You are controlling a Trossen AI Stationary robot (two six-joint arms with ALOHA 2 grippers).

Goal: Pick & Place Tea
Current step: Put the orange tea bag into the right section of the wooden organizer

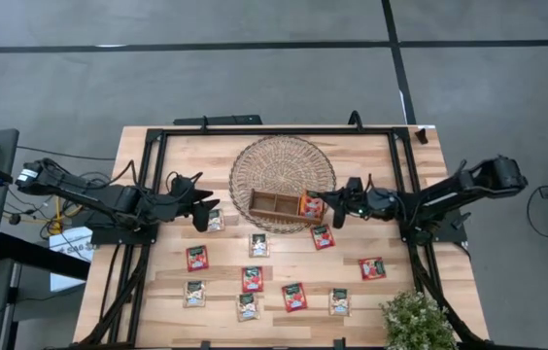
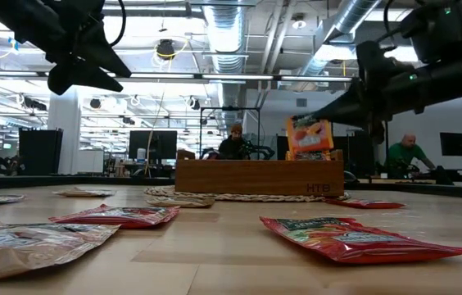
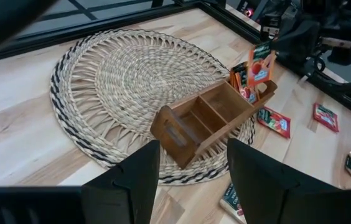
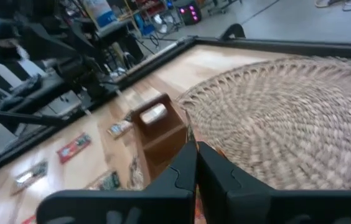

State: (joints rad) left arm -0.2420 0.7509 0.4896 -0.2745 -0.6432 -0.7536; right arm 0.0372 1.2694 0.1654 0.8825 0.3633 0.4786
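Note:
A brown wooden tray (image 1: 276, 205) with three compartments sits on the near rim of a round woven mat (image 1: 283, 165). My right gripper (image 1: 321, 202) is shut on a red tea sachet (image 3: 261, 66) that is held just above the tray's right-end compartment. A second red sachet (image 3: 240, 78) stands in that compartment. Several more tea sachets, red ones (image 1: 197, 258) and cream ones (image 1: 194, 293), lie flat on the table. My left gripper (image 1: 206, 207) hovers open left of the tray, high above the table near a cream sachet (image 1: 216, 221), touching nothing. My right gripper pinches the red sachet's top edge (image 3: 269, 52) between its two shut fingers. The fingers come from the table's right, nearly level and slanting a little down. The sachet is upright, slightly tilted, with its lower edge just above the tray's right-end compartment (image 2: 309, 143).
A small green plant (image 1: 416, 321) stands at the near right corner. A black frame (image 1: 255, 130) runs along the table's far and side edges. The tray's left and middle compartments (image 3: 194, 118) hold nothing. In the low view, people sit in the room behind the table.

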